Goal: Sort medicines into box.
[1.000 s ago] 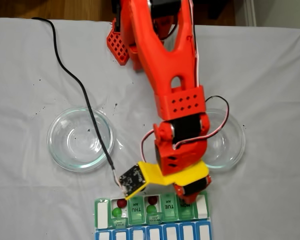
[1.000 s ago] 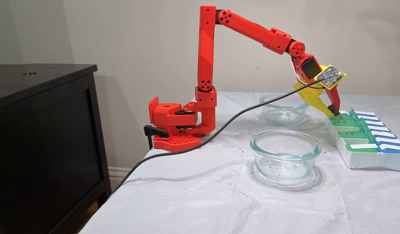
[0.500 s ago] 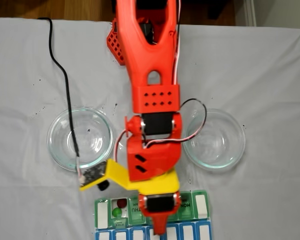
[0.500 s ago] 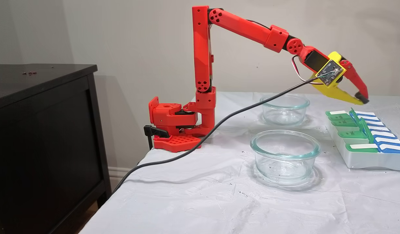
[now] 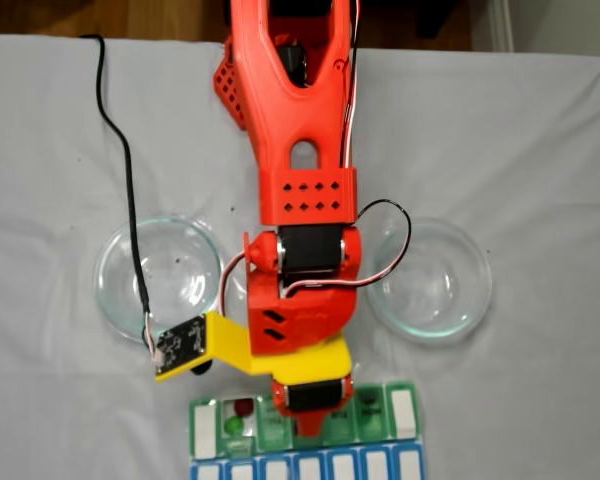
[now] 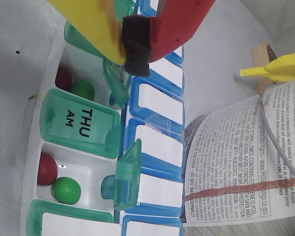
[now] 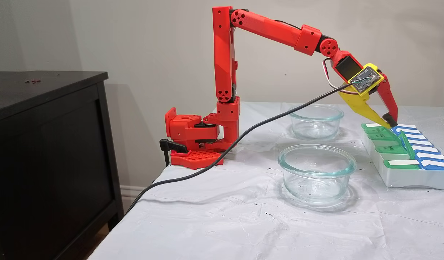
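Looking down past your gripper (image 6: 135, 46) in the wrist view, you see its yellow and red fingers pressed together at the black pad, holding nothing. It hangs just above the pill organizer (image 6: 88, 162), over the seam between the green row and the blue row (image 6: 155, 142). Below the tips, an open compartment holds a dark red ball (image 6: 46, 168) and a green ball (image 6: 66, 190) side by side — beyond the closed THU AM lid (image 6: 81, 120), farther from the fingers, sits another red ball (image 6: 64, 77) with another green ball (image 6: 82, 89). Two glass bowls (image 5: 160, 275) flank your arm (image 5: 295, 150).
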You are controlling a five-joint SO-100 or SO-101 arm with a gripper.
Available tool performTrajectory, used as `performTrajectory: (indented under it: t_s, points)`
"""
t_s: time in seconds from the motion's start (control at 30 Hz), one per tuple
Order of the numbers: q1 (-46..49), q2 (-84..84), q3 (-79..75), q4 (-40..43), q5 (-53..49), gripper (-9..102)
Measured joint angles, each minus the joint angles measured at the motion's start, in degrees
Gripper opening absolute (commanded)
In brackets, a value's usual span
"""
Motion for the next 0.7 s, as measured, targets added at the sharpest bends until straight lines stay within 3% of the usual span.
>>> performTrajectory:
  t_s: [0.13, 0.37, 0.7]
  points:
    - [-0.09, 0.0, -0.35, 3.08, -0.53, 0]
    - [0.26, -2.81, -7.73, 17.05, 3.69, 0]
    - [0.97, -4.66, -9.05, 18.54, 4.39, 0]
